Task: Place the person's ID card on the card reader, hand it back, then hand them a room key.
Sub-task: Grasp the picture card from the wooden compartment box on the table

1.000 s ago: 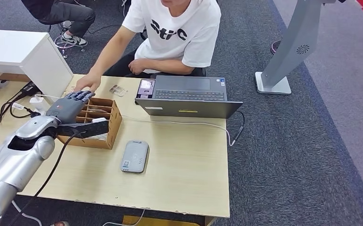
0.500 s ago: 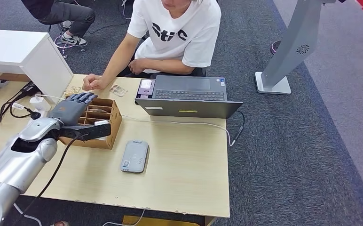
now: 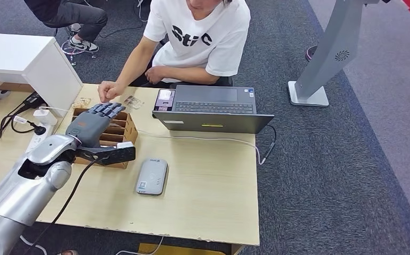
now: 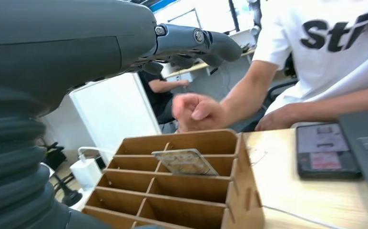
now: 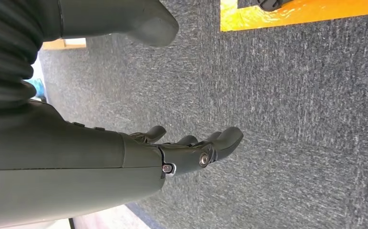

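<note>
Grey card reader (image 3: 152,176) lay on wooden table (image 3: 213,186), just right of slotted wooden box (image 3: 119,130). Left hand (image 3: 91,123) hovered over box, fingers straight and slightly apart, empty. Card (image 4: 184,161) stood in box slot. Person's fist (image 3: 106,91) was beyond box. Right hand (image 5: 182,150) hung above carpet, fingers loosely apart.

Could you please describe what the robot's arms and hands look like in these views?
The left arm is a smooth silver shell with a dark opening near the wrist, and a black cable runs along it. The left hand is matte dark grey with segmented fingers and small silver screws at the knuckles. The right hand looks the same, behind a grey ribbed cover.
</note>
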`<control>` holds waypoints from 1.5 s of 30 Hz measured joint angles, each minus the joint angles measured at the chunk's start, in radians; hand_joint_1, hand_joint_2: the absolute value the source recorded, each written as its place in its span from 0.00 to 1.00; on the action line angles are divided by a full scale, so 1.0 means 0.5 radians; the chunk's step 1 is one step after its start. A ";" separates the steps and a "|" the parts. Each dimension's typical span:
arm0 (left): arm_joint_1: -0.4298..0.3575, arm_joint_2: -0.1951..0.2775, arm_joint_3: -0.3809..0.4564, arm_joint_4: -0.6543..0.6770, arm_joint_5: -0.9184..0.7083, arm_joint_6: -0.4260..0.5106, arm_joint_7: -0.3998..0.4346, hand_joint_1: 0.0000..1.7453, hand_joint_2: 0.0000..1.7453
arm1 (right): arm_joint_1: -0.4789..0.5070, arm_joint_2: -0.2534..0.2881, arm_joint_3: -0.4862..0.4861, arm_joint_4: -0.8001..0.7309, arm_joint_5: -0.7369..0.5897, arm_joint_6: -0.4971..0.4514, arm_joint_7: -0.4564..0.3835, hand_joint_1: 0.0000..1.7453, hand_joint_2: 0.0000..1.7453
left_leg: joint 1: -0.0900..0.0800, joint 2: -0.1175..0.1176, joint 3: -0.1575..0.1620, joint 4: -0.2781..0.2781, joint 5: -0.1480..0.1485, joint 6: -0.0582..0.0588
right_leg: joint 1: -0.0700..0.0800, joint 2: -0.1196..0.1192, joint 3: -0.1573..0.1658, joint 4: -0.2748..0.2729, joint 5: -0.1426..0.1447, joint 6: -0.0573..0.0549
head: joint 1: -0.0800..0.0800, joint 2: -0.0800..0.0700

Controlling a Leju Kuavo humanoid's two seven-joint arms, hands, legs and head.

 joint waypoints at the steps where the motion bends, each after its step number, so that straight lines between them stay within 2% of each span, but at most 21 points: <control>1: 0.002 0.005 0.000 -0.025 0.002 -0.007 0.003 0.00 1.00 | 0.000 0.000 -0.003 0.000 -0.002 0.000 0.000 0.00 1.00 | 0.000 0.000 0.000 0.000 0.000 0.000 | 0.000 0.000 0.000 0.000 0.000 0.000 | 0.000 0.000; 11: 0.039 0.129 -0.004 -0.215 0.066 -0.120 0.042 0.00 1.00 | 0.000 0.002 -0.021 -0.001 -0.018 -0.005 0.006 0.00 1.00 | 0.000 0.001 0.000 0.000 0.000 0.000 | 0.000 0.000 -0.001 0.000 0.000 0.000 | 0.000 0.000; 21: 0.147 0.408 -0.031 -0.425 0.234 -0.207 0.051 0.00 1.00 | 0.001 0.003 -0.057 -0.001 -0.032 -0.006 0.002 0.00 1.00 | 0.000 0.001 0.000 0.000 0.000 0.000 | 0.000 0.001 -0.002 0.000 -0.001 0.000 | 0.000 0.000; 24: 0.168 0.462 -0.032 -0.465 0.241 -0.211 0.051 0.00 1.00 | 0.000 0.004 -0.062 -0.001 -0.032 -0.006 0.001 0.00 1.00 | 0.000 0.001 -0.001 0.000 0.000 0.000 | 0.000 0.000 -0.002 0.000 -0.001 0.000 | 0.000 0.000; 34: 0.276 0.581 -0.036 -0.507 0.238 -0.171 0.145 0.00 1.00 | 0.000 0.006 -0.070 -0.001 -0.038 -0.011 0.000 0.00 1.00 | 0.000 0.001 -0.001 0.000 0.000 0.000 | 0.000 0.001 -0.002 0.000 -0.001 0.001 | 0.000 0.000; 38: 0.342 0.586 -0.036 -0.499 0.215 -0.133 0.140 0.00 1.00 | 0.000 0.006 -0.070 -0.001 -0.029 -0.011 0.001 0.00 1.00 | 0.000 0.001 -0.001 0.000 0.000 0.000 | 0.000 0.001 -0.002 0.000 -0.001 0.001 | 0.000 0.000; 45: 0.367 0.581 -0.036 -0.479 0.196 -0.114 0.142 0.00 1.00 | 0.000 0.006 -0.070 -0.001 -0.024 -0.011 0.000 0.00 1.00 | 0.000 0.001 -0.001 0.000 0.000 0.000 | 0.000 0.001 -0.002 0.000 -0.001 0.001 | 0.000 0.000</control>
